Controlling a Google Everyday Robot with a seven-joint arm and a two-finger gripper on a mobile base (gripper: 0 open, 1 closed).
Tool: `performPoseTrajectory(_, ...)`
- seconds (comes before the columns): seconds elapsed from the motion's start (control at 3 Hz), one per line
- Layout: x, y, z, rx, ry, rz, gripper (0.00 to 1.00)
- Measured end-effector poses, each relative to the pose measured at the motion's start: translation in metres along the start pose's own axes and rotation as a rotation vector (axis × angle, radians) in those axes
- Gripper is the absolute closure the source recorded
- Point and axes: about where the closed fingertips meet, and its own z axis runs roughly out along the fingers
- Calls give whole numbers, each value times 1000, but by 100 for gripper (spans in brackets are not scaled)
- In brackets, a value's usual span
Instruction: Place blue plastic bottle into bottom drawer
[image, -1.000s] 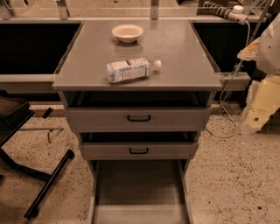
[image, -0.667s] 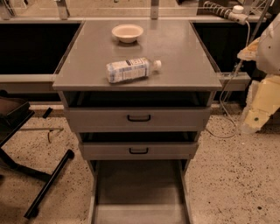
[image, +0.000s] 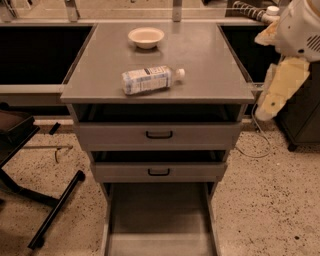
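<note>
The blue plastic bottle (image: 150, 79) lies on its side on the grey cabinet top (image: 210, 65), white cap pointing right. The bottom drawer (image: 159, 220) is pulled open below the two upper drawers and shows a plain grey floor with nothing in it. My gripper (image: 274, 100) hangs at the right edge of the view, beside the cabinet's right corner. It is well to the right of the bottle, well above the cabinet top, and holds nothing.
A cream round bowl (image: 146, 37) sits at the back of the cabinet top. The two upper drawers (image: 159, 135) with black handles are partly open. A black chair base (image: 45, 200) stands on the speckled floor at left. A cable (image: 257, 140) lies at right.
</note>
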Motion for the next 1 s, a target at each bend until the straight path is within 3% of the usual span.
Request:
performPoseTrajectory(0.33,-21,-40,9,16,-74,-23,0)
performPoseTrajectory(0.67,-21,-40,9,16,-74,-23,0)
performPoseTrajectory(1.0,-29,-56,33,-2,-101,-54,0)
